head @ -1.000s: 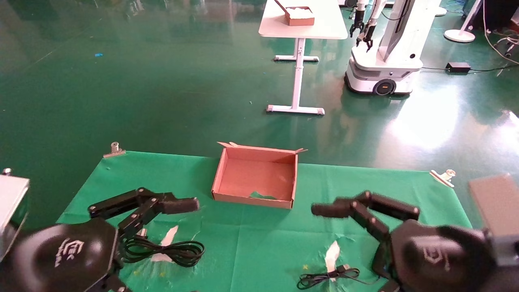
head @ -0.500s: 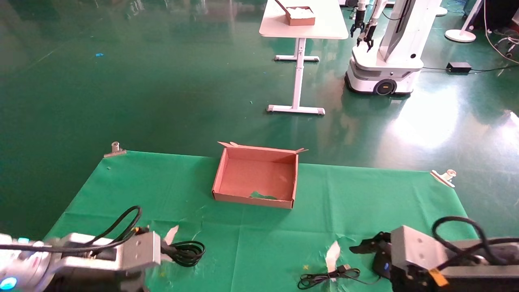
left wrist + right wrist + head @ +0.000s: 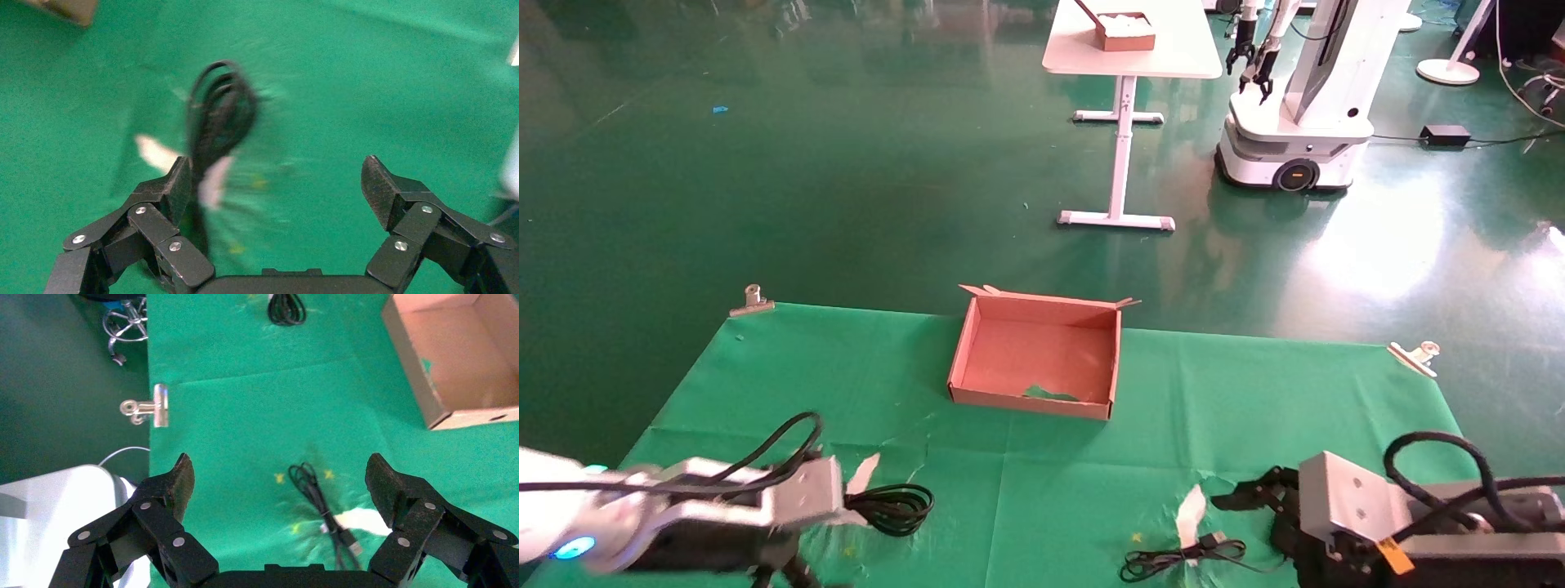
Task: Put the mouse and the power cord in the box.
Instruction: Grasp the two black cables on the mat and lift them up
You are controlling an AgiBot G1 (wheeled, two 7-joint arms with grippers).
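Brown box (image 3: 1034, 357) open and upright on the green cloth (image 3: 1254, 392), toward the middle of the far edge, holding only a scrap of green at its near wall. Cord (image 3: 891, 506), a loose black coil, lying flat on the cloth near the front edge, left of centre, well apart from the box; blurred in the left wrist view (image 3: 221, 116), with a pale torn patch (image 3: 214, 184) in the cloth beside it. Left gripper (image 3: 278, 190) low over the front left corner, just left of the coil, fingers (image 3: 165, 193) spread wide and holding nothing; one fingertip close to the coil's near end, contact impossible to judge through the blur. Right gripper (image 3: 278, 484) near the front right corner, fingers (image 3: 392, 490) likewise spread wide and empty, pointing over a thin black cable (image 3: 318, 502) bunched on the cloth with its plug (image 3: 352, 544) at one end. Same thin cable (image 3: 1181, 559) seen from the head at the front edge, right of centre, beside another pale tear (image 3: 1191, 514). Mouse body itself only partly visible in the head view, beside the right gripper. Metal clips (image 3: 752, 300) at the far corners of the cloth. Beyond, on the green floor, a white table (image 3: 1128, 49) carrying a small box of white contents, and another white robot (image 3: 1295, 122) beside it.
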